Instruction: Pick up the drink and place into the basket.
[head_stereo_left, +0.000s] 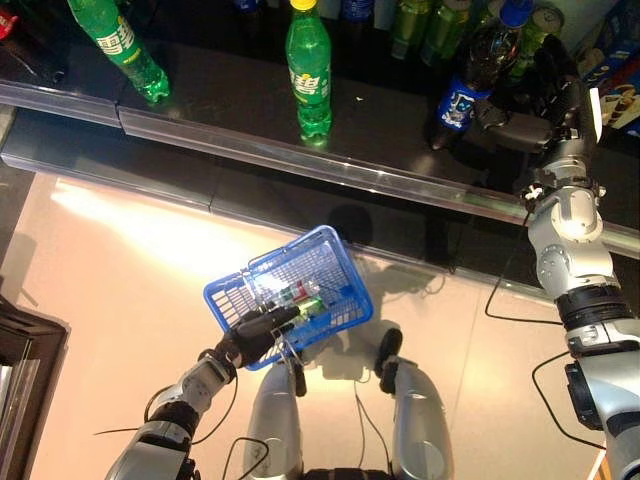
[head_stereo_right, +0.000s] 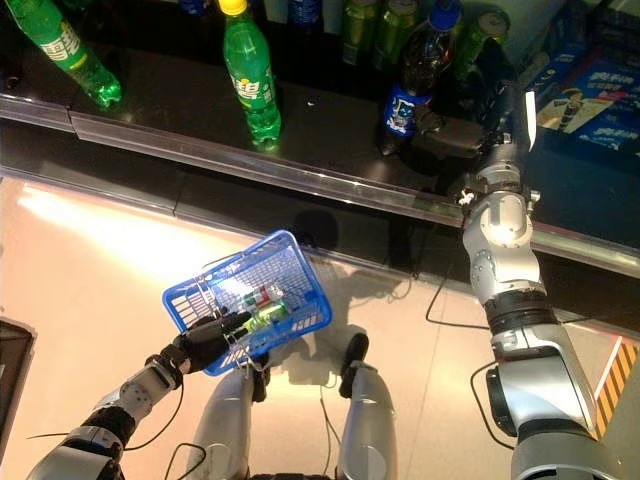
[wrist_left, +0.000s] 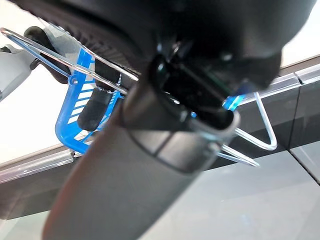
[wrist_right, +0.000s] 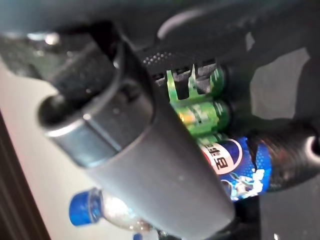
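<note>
The robot's right hand (head_stereo_left: 535, 120) reaches over the front edge of a dark shelf (head_stereo_left: 240, 105), its fingers spread open beside a dark cola bottle with a blue label and blue cap (head_stereo_left: 478, 70). The bottle leans toward the hand, its base on the shelf surface near the metal lip (head_stereo_left: 330, 165) that runs along the shelf front. In the right wrist view the same blue label (wrist_right: 235, 167) shows past the fingers, with green cans (wrist_right: 202, 112) stacked close behind it.

A green soda bottle with a yellow cap (head_stereo_left: 308, 72) stands upright near the lip, well apart from the cola bottle, with bare shelf between the two. A second green bottle (head_stereo_left: 125, 45) leans at the far left of the shelf. More bottles and cans (head_stereo_left: 430, 25) crowd the back row.

Low over the pale floor (head_stereo_left: 120, 280), the left hand (head_stereo_left: 255, 335) is clenched on the wire handle of a blue plastic basket (head_stereo_left: 330, 262), held tilted and well clear of the shelf edge. A small green and red item (head_stereo_left: 300, 298) already lies inside it. Open floor spreads to the basket's left, and a dark fixture (head_stereo_left: 25, 370) cuts in at the left edge.
</note>
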